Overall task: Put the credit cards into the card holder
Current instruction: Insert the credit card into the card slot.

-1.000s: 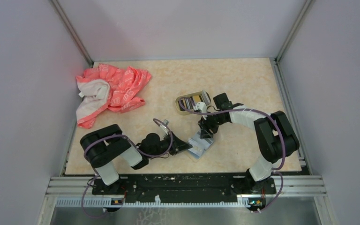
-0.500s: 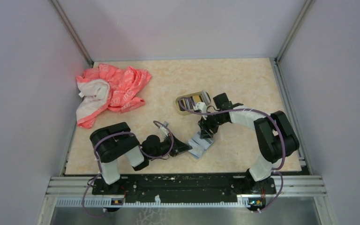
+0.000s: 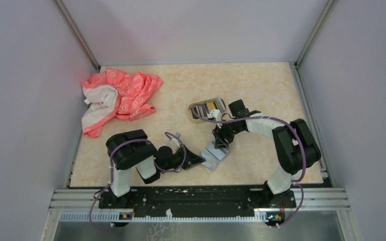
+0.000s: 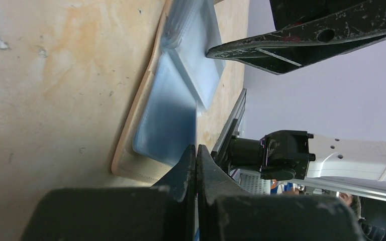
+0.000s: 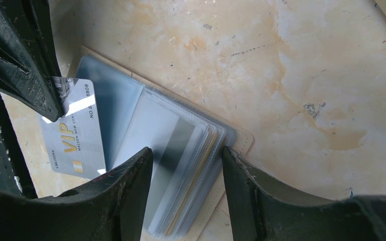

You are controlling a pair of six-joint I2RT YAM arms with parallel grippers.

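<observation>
now your silver vip card (image 5: 75, 135) sits at the left edge of the card holder (image 5: 181, 125), its long side meeting the outermost clear sleeve; you cannot tell whether it has gone in. the left gripper (image 5: 55, 103) pinches it by one corner, fingers clenched flat on the card. the card holder is a tan-backed booklet of clear sleeves lying on the table (image 3: 261, 85) near the front edge, between your two arms, with no cards clearly showing in its sleeves. the right gripper (image 5: 187, 153) stands over it with fingers spread, one on each side of the sleeve stack; you cannot tell whether they press on it.

against the frame a second ago, your left arm's dark upper link has swung rightward, closer to its own wrist, while the left gripper's tip stays at the holder's near-left edge. the holder lies about where it was, and the right arm has not shifted.

the right wrist view alone gives you the card's face, with its gold vip lettering. the left wrist view shows that card only edge-on, a thin line rising from the closed jaws, with pale blue sleeves beyond. only the top view shows the gold-rimmed tin (image 3: 206, 108) just behind the right gripper, striped card edges inside it, and the pink cloth (image 3: 118, 98) well apart at the far left.
</observation>
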